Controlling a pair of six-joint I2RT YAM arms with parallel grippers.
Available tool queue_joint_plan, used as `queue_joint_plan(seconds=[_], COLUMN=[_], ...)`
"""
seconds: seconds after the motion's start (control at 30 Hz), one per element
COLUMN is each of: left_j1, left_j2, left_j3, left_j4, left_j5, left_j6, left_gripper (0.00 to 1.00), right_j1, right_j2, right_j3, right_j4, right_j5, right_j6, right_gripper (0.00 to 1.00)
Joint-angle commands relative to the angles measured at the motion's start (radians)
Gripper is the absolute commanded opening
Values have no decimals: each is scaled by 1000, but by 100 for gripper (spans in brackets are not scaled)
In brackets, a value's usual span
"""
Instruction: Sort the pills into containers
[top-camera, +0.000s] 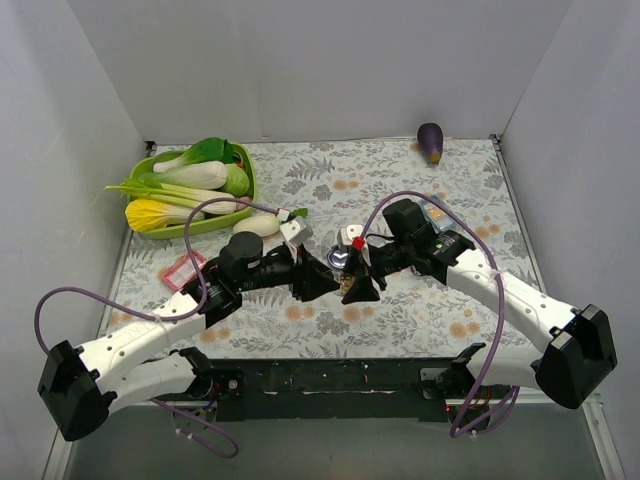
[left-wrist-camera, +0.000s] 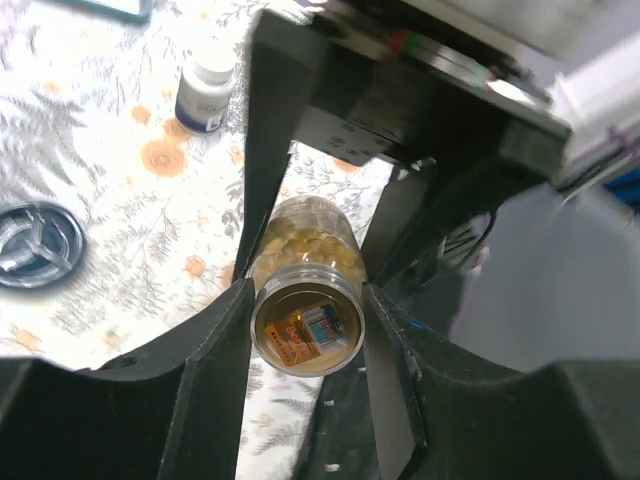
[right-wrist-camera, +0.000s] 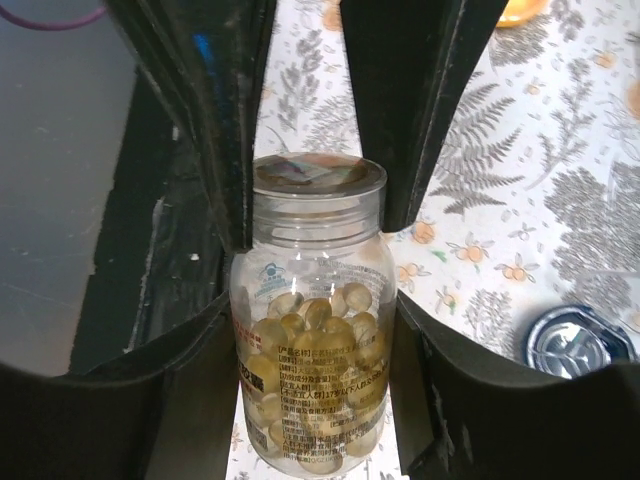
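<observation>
While both hang well inside the table (top-camera: 400, 180) edges | left pincer (left-wrist-camera: 308, 292) grips cap (right-wrist-camera: 318, 180) | right pincer (right-wrist-camera: 312, 300) grips pill bottle (right-wrist-camera: 312, 390)

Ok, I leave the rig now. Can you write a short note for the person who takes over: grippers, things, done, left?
The right gripper is shut on the pill bottle.
The left gripper has its fingers against both sides of the lid; it looks gripped.
The round tin lies on the table nearby; the pink tray is beside the left arm.
Done: bottle held between both arms.
Left: take the lid off and sort the pills; none is out yet.
</observation>
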Motion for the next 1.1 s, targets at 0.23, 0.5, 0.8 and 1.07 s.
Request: queue_joint_plan(seconds=[0.23,0.5,0.8,1.07], left_j1=[-1,-2,-1,-30], left_j2=[39,80,-85,-346], left_j3=[17,140,-8,-160], left_j4=[-226,-226,-215,-110], left_j5=[-224,-160,67,71], left_j6=[-1301,-1185,-397,155], left_gripper=[0,87,98,98], right_j1=[-36,-51,-94,-105], right_j2=[-64,-67,-94,-96], right_j3=[-43,-53,-60,-79], right_j4=[120,121,69,15], right_j5=[228,187,30,-97], right_j6=[68,79,21,-61], right_gripper=[1,1,1,1])
